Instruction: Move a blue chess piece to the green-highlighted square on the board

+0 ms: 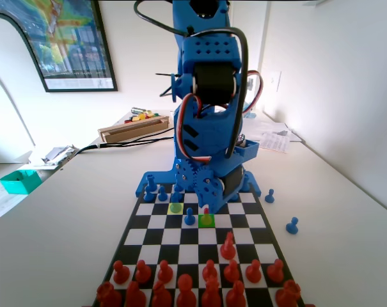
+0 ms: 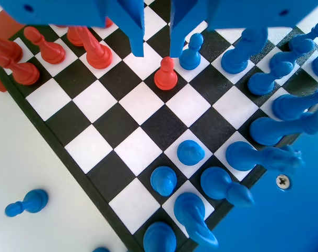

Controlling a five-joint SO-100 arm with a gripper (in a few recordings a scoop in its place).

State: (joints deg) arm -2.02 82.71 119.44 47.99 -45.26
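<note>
your gripper (image 2: 156, 50) hung with jaws apart and empty above a red pawn (image 1: 206, 213) sitting on the green-highlighted square (image 1: 206, 220), so the move was judged not done. the blue chess piece (image 1: 189, 217) stood just beside it. the board (image 1: 148, 220) lay on a white table (image 1: 65, 217) near pale walls.
</note>
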